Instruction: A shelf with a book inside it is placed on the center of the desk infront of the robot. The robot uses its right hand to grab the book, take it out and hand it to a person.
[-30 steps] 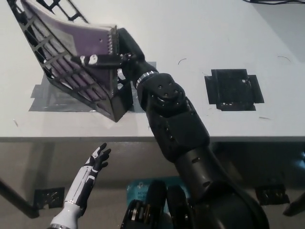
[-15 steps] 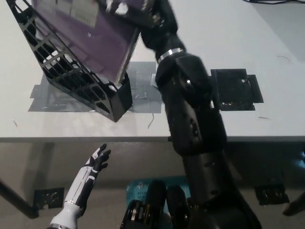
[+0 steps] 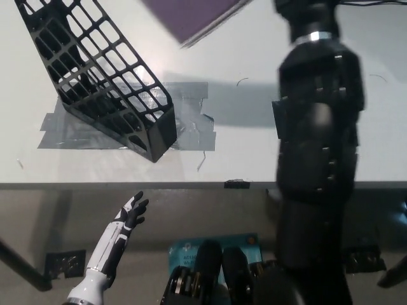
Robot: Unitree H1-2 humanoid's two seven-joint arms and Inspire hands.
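Note:
The black mesh shelf (image 3: 95, 82) stands tilted at the desk's left on grey tape, and its inside shows no book. The purple book (image 3: 194, 16) hangs in the air above the desk at the picture's top middle, right of the shelf and well clear of it. My black right arm (image 3: 315, 146) reaches straight up the right side. Its hand (image 3: 302, 9) is cut by the top edge beside the book's right end and holds the book there; the fingers are out of sight. My white left hand (image 3: 126, 221) rests open below the desk's front edge at the lower left.
Grey tape patches (image 3: 191, 124) lie on the white desk under and right of the shelf. A black tape square (image 3: 277, 121) is mostly hidden behind my right arm. The desk's front edge (image 3: 127, 185) crosses the picture. A blue object (image 3: 191, 251) lies on the floor.
My right hand has pulled the purple book up and rightward, fully out of the shelf. The arm swung from the shelf toward the upper right. The left hand stayed still.

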